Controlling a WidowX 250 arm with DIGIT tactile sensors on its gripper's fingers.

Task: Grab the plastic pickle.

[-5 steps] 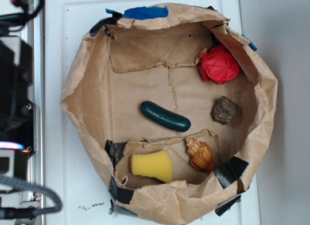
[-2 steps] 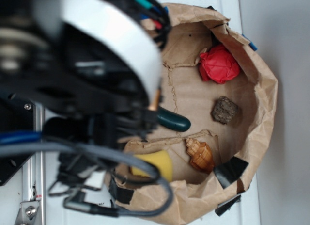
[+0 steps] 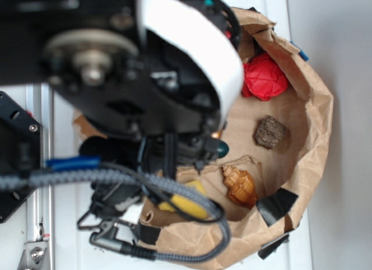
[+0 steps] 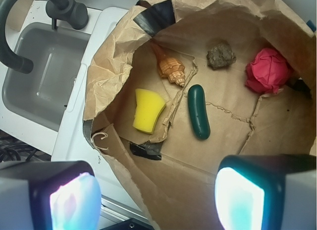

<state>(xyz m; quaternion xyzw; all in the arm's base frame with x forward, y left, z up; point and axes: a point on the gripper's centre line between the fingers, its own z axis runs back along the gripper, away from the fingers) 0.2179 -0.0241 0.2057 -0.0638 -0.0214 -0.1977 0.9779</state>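
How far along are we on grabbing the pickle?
Done: the arm is over the paper bag. In hand: gripper is open and empty, above the plastic pickle, which lies untouched on the bag floor beside the yellow sponge. Left: descend, close on the pickle, lift.

plastic pickle (image 4: 198, 111) unobstructed, yellow sponge (image 4: 147, 110) nearby

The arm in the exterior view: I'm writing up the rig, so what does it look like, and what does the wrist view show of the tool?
The arm is mostly black, blurred, with a broad white curved band, a round silver-grey hub, a grey braided cable and a blue-sleeved one. In the wrist view the tool shows two dark blocky fingers with glowing pale pads, pinkish left, bluish right.
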